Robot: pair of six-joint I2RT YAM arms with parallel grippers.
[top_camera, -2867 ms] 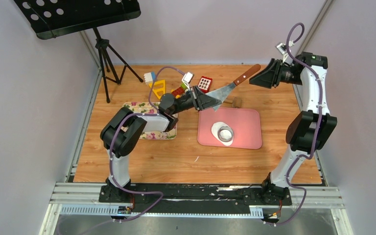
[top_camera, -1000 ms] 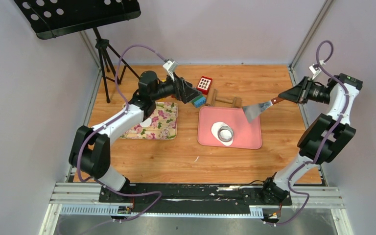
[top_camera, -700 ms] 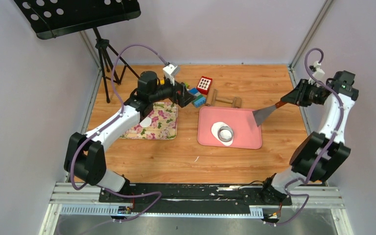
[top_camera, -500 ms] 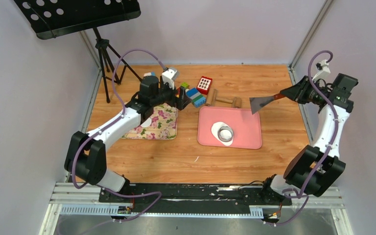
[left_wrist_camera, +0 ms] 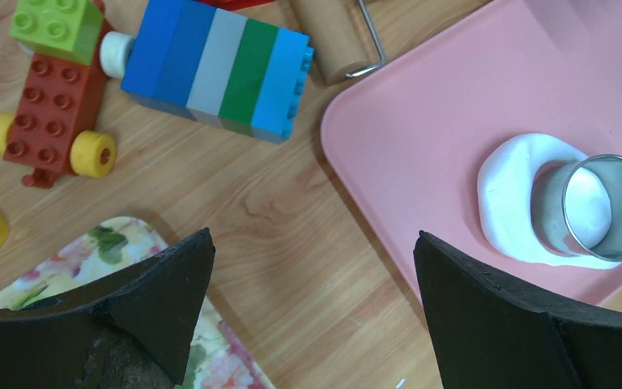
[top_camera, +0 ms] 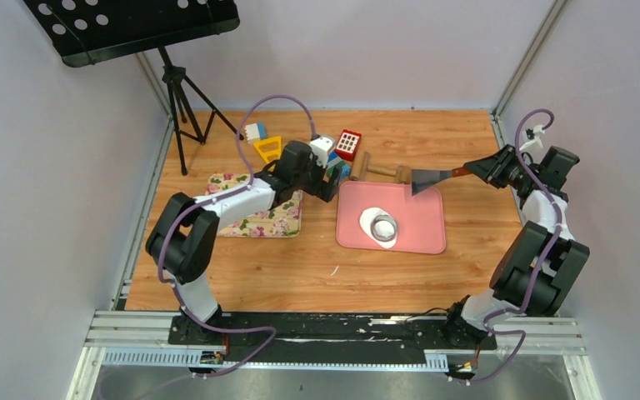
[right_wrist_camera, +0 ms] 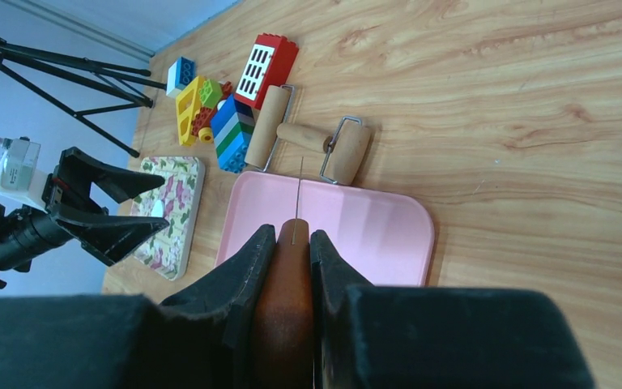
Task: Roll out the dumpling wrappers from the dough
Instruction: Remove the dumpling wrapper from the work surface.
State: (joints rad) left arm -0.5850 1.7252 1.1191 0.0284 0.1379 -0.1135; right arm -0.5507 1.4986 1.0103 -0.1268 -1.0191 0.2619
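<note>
A flattened sheet of dough (top_camera: 376, 227) (left_wrist_camera: 506, 194) lies on the pink mat (top_camera: 421, 237) (left_wrist_camera: 445, 121) (right_wrist_camera: 356, 235), with a small metal ring (top_camera: 384, 224) (left_wrist_camera: 611, 207) standing on it and white dough showing inside the ring. My left gripper (top_camera: 331, 179) (left_wrist_camera: 314, 237) is open, low over bare wood between the floral tray and the mat's left edge. The right gripper (top_camera: 477, 169) (right_wrist_camera: 293, 231) is shut on the wooden handle of a spatula, its blade (top_camera: 429, 177) over the mat's far right corner. One small white disc (right_wrist_camera: 156, 208), a dumpling wrapper, sits on the floral tray.
A wooden rolling pin (top_camera: 381, 171) (left_wrist_camera: 332, 36) (right_wrist_camera: 304, 136) lies just behind the mat. Toy bricks (top_camera: 348, 143) (left_wrist_camera: 219, 69) (right_wrist_camera: 235, 121) cluster at the back left. The floral tray (top_camera: 275, 221) (left_wrist_camera: 129, 243) (right_wrist_camera: 174, 211) sits left of the mat. A tripod (top_camera: 179, 100) stands at the far left.
The left gripper, now open, has come right and nearer, from over the toy bricks to the mat's left edge. The right arm has carried the spatula right and nearer, to the mat's far right corner.
</note>
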